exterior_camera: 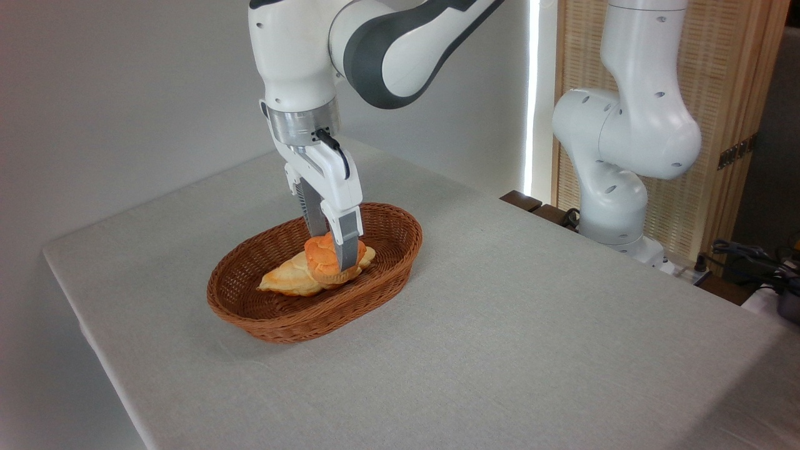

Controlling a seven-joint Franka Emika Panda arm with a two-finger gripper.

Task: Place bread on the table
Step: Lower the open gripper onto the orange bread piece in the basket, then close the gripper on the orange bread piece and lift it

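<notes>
My gripper (pixel 330 250) reaches down into the wicker basket (pixel 387 275), fingers open around the bread (pixel 322 255) at its round sides; it sits against the paler braided loaf (pixel 289 281), near the basket's middle. I judge the bun light and soft, easily crushed, with a crumbly swirled top, so a gentle hold low on its flanks suits before moving to the table (pixel 531 325)
</notes>
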